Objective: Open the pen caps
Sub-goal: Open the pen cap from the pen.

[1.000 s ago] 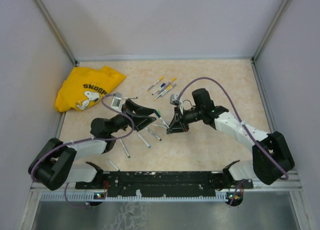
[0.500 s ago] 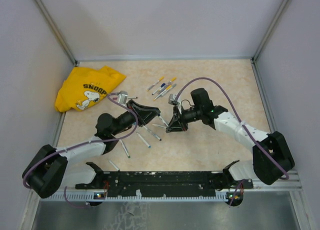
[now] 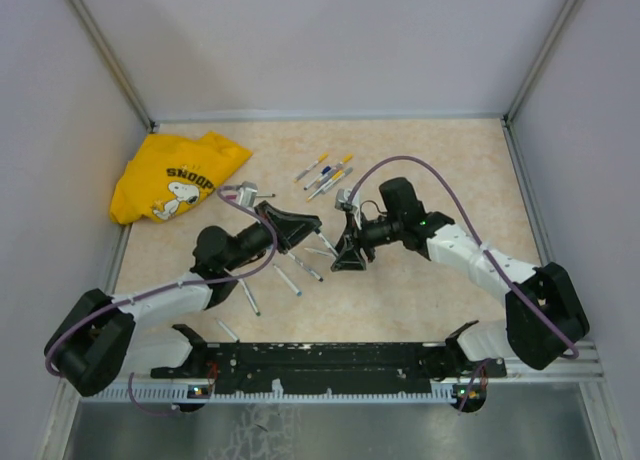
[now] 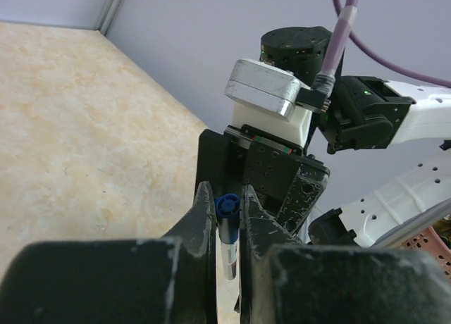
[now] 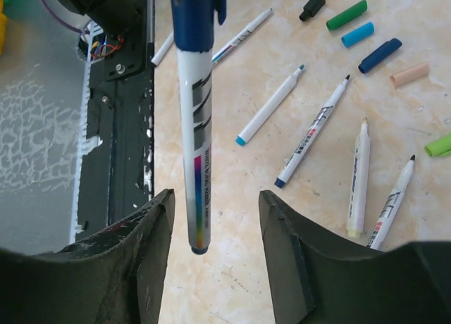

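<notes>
The blue cap (image 5: pixel 194 14) sits on the upper end of a pen (image 5: pixel 196 162) held in the air above the desk (image 3: pixel 420 160), about midway across it, between the two claws. The cap end points toward the left claw (image 4: pixel 225 195). That claw is closed on the pen, and in its wrist view a blue bit of the pen shows pinched between the fingertips; whether they press on cap or barrel I cannot tell. The pen's white barrel reaches down between the fingers of the right claw (image 5: pixel 213 197), which is open, one finger on each side of the barrel and neither touching it.

Loose caps lie on the desk below, toward the left arm's side: a black cap (image 5: pixel 313 5), a green cap (image 5: pixel 346 14), a light-blue cap (image 5: pixel 357 34), a navy cap (image 5: pixel 379 55), a peach cap (image 5: pixel 409 73) and a lime cap (image 5: pixel 440 144) at the frame's edge. Just beside them lie bare pens (image 5: pixel 269 104), tips uncovered, spread between the claws and the near edge.

Farther off, past the claws, a small group of far pens (image 3: pixel 325 173) with coloured ends lies close together. A yellow shirt (image 3: pixel 175 175) is crumpled in the far left corner.
</notes>
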Robot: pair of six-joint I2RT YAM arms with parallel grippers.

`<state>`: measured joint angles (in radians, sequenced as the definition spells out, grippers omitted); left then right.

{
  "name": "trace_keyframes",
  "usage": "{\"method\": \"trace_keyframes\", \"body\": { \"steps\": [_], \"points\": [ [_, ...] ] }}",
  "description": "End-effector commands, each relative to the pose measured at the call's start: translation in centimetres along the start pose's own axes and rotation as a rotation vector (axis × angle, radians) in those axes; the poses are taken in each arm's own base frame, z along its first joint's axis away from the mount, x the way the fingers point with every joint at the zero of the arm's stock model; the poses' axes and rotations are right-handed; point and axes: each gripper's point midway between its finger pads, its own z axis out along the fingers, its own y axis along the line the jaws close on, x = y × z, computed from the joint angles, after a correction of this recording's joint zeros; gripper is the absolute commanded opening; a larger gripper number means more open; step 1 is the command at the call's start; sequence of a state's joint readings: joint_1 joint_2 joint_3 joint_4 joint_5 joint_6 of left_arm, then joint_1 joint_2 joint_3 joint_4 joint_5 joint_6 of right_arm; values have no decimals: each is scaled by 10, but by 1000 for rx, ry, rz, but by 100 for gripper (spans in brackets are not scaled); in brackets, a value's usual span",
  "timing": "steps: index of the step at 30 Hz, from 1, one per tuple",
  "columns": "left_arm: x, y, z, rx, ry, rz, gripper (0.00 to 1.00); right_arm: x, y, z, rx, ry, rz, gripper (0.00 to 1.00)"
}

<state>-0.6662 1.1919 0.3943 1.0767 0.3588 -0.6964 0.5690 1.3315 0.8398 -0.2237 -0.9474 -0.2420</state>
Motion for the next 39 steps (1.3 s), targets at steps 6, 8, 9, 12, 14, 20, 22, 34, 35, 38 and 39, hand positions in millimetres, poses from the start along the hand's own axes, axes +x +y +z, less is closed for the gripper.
{"method": "trace_keyframes", "body": {
  "steps": [6, 8, 9, 12, 14, 20, 22, 34, 35, 38, 39],
  "points": [
    [7, -18, -3, 108, 0, -49, 0, -39, 9, -3, -23, -111, -54, 52],
    [10, -18, -3, 113, 7, -58, 0, -42, 10, -5, -25, -125, -54, 52],
    [11, -18, -4, 117, 7, -59, 0, -43, 11, -6, -31, -130, -54, 52],
    [12, -18, -3, 122, 6, -59, 0, -44, 15, -6, -52, -138, -54, 49],
    [10, -18, -3, 121, -2, -54, 0, -43, 17, -5, -66, -138, -50, 40],
    [-8, -13, -1, 85, -73, -14, 0, -40, 16, -2, -81, -124, -29, 8],
    [-20, -9, -1, 73, -101, 2, 0, -39, 16, -2, -83, -119, -23, 0],
    [-149, 43, -32, -133, -397, 87, 0, -27, 17, 8, -116, -59, -12, 0],
    [-153, 41, -33, -124, -397, 91, 0, -26, 15, 8, -107, -55, -13, 0],
    [-146, 38, -41, -120, -362, 102, 0, -25, 5, 5, -42, -32, -43, 0],
    [-139, 40, -45, -131, -343, 100, 0, -25, 0, 4, -8, -23, -65, 0]
  ]
}}
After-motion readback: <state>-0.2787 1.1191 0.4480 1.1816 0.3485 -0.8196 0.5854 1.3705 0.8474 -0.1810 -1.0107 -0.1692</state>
